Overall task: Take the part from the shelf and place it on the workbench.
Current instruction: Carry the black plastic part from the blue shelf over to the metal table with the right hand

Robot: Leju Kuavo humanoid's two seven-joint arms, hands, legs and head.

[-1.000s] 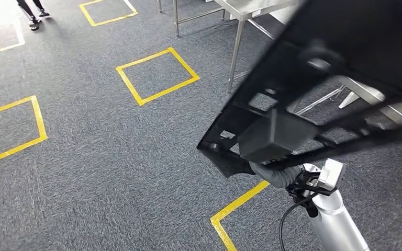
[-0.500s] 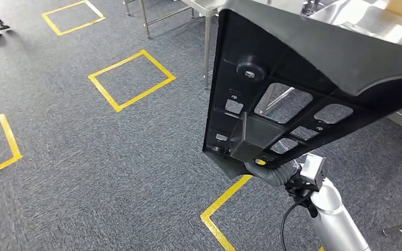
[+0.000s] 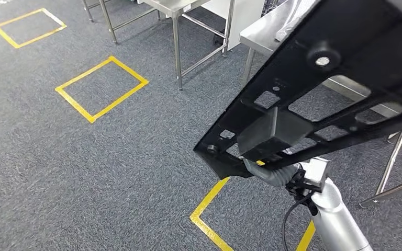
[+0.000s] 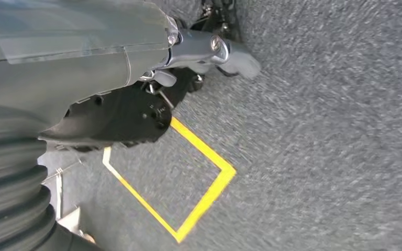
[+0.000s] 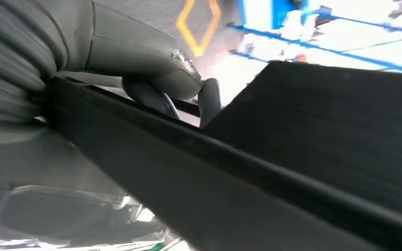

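Note:
The part [image 3: 345, 57] is a large black plastic panel with cut-outs and a box-shaped block on its underside. It hangs tilted in the air at the right of the head view. My right hand [image 3: 269, 173] grips it from below at its lower end. In the right wrist view the hand's fingers [image 5: 157, 97] curl over a black rib of the part [image 5: 293, 157]. The steel workbench [image 3: 259, 32] stands just beyond the part, partly hidden by it. My left hand [image 4: 199, 47] hangs above the grey carpet, fingers apart, holding nothing.
A second steel table [image 3: 175, 5] on thin legs stands at the back, with a white cabinet [image 3: 243, 15] beside it. Yellow tape squares [image 3: 102, 88] mark the grey carpet; one tape corner [image 3: 207, 201] lies close to my right arm. A workbench leg [image 3: 390, 167] is at the right.
The whole picture has shifted: the camera has turned and moved, so the steel tables are nearer and more central. The part, still held, has swung and tilted differently.

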